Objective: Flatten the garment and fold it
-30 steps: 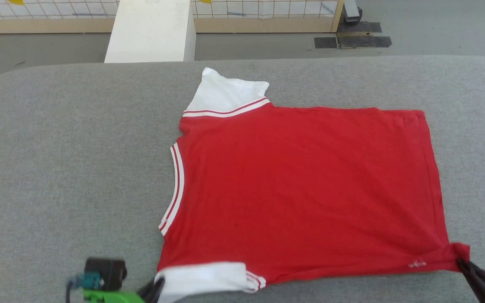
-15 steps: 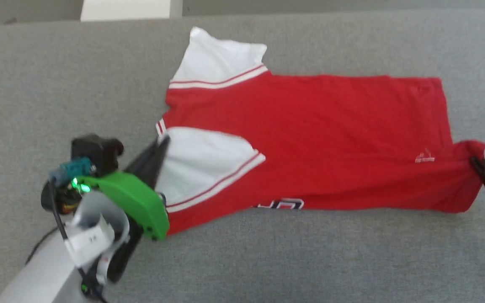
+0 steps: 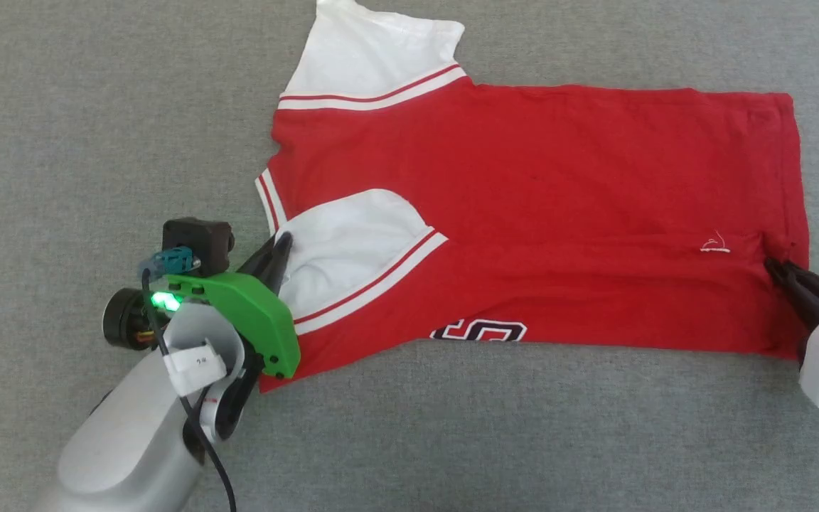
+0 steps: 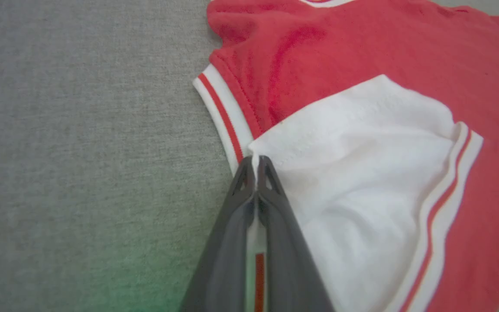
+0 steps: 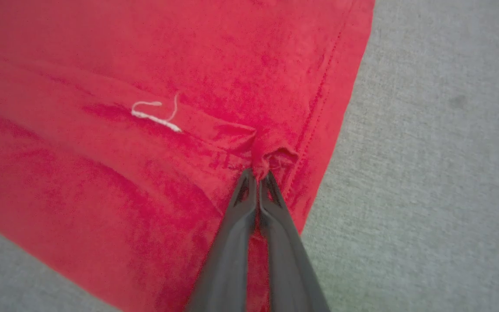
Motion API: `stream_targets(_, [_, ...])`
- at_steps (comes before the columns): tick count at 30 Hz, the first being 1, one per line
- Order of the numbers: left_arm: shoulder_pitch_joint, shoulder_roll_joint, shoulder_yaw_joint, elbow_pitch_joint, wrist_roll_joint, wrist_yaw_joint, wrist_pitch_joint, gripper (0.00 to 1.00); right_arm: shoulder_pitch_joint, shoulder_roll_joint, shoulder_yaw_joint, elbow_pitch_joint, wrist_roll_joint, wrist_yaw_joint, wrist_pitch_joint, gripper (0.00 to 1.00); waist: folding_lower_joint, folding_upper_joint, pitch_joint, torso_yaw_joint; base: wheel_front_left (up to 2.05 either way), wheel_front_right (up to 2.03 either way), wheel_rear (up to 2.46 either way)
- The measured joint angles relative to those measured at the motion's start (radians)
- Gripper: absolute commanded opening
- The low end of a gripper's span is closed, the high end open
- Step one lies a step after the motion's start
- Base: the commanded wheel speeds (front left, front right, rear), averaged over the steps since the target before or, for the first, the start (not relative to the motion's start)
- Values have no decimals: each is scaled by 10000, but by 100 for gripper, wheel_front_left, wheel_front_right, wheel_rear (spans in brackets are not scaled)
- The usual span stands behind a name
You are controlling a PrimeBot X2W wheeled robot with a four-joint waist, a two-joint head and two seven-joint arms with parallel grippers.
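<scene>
In the head view a grey fabric surface [image 3: 61,107] spreads under everything. The garment [image 3: 559,163] lies on it between the two pincers. Its long axis runs from the left pincer [image 3: 283,245] at the collar end to the right pincer [image 3: 772,264] at the hem end, and its near edge is folded over.

In the left wrist view, the left pincer is clenched on the white sleeve [image 4: 362,173] at its corner, with the collar trim [image 4: 221,112] just beyond its tips.

In the right wrist view, the right pincer is clenched on a bunched red corner by the hem, with grey surface to its right.

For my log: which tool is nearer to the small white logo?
Right. The right tool pinches the garment beside the logo; the left tool grips the white sleeve, far from it.
</scene>
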Motion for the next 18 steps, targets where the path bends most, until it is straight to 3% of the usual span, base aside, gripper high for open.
stream_targets(1, [-72, -59, 6, 121, 2, -12, -75, 45, -49, 4, 0, 94, 46, 0, -44, 100, 0, 0, -3, 20, 0, 0, 0])
stream_targets(3, [-196, -240, 29, 368, 2, -21, -334, 100, -147, 4, 33, 259, 79, 0, -159, 100, 0, 0, -56, 39, 0, 0, 0])
stream_targets(8, [-162, -433, 447, 502, -115, -79, -1185, 100, -148, 21, 123, 286, 259, 0, -334, 100, 0, 0, -404, 27, 0, 0, 0])
stream_targets(11, [261, -418, 1005, 42, -224, 142, -2052, 100, -12, 130, -247, 107, 311, 0, -564, 100, 0, 0, -742, -8, 0, 0, 0])
stream_targets(15, [1649, -376, 1509, -1039, -351, 527, -3308, 100, 799, 642, -1498, -282, -81, 0, -1001, 100, 0, 0, -1295, -55, 0, 0, 0])
stream_targets(18, [2767, -280, 1661, -1835, 79, 934, -3793, 100, 1693, 1618, -2938, -694, -711, 0, -1411, 100, 0, 0, -1713, -76, 0, 0, 0])
